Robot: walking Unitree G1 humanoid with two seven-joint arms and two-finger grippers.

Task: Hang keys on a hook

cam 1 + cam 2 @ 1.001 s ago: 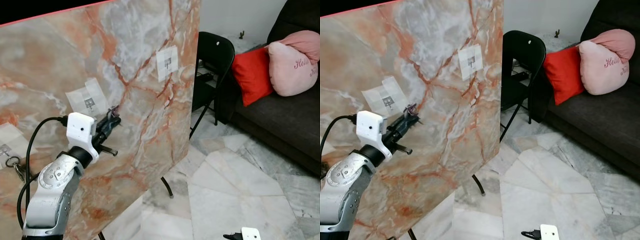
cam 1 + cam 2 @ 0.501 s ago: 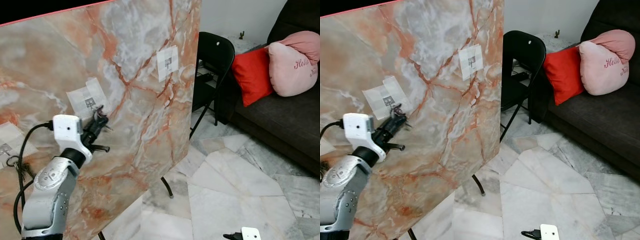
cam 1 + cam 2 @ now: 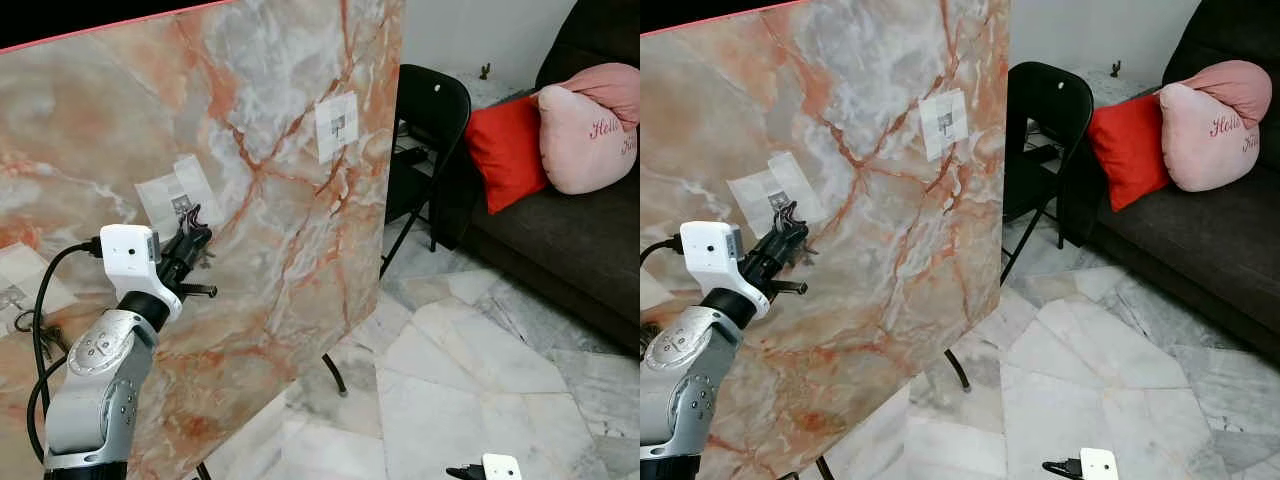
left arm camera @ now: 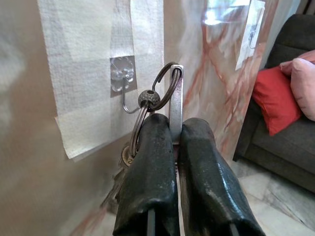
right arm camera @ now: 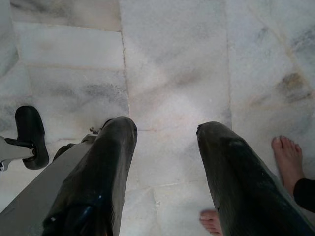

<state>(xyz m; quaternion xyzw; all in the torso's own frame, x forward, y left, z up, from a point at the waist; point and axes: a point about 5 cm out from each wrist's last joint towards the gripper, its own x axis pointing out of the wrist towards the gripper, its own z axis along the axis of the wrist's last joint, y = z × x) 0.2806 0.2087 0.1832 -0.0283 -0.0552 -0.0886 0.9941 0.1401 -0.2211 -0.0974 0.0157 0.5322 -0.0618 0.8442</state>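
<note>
The left gripper (image 4: pixel 173 129) clamps the metal key ring with keys (image 4: pixel 162 93), just at four o'clock of the clear adhesive hook (image 4: pixel 123 83); hooking remains undone. The right gripper (image 5: pixel 165 135) hangs open.

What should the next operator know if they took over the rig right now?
Left gripper: shut on the keys, held up at the marble board, close beside the clear hook on its taped patch.
Right gripper: open, hanging idle over the floor; a person's bare feet are nearby.
Done: keys picked up and brought to the hook.
Left: the ring is not yet on the hook. Slip it over the hook's tip, let go, draw the arm back.
Another key set already hangs on a hook further left on the board.
</note>
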